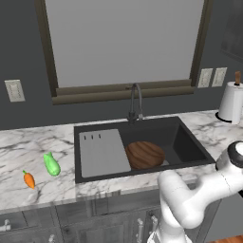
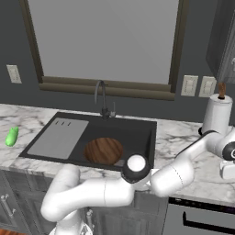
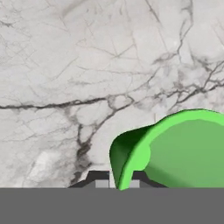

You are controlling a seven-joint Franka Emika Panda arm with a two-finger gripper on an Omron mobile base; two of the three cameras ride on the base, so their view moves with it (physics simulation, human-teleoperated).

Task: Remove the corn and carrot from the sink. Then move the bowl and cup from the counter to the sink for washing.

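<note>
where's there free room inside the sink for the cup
The bowl fills the middle of the sink basin, so that part is crowded. Bare black floor lies to the bowl's right, up to the right wall, and behind it toward the faucet. The grey drainboard on the left is bare too.

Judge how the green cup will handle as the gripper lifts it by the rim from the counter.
The cup looks thin-walled and hollow, so probably light. Its surface looks smooth and glossy, so it may slip or swing, since the gripper pinches just one side of the rim. Its rounded wall suggests it would roll on the counter if dropped.
</note>
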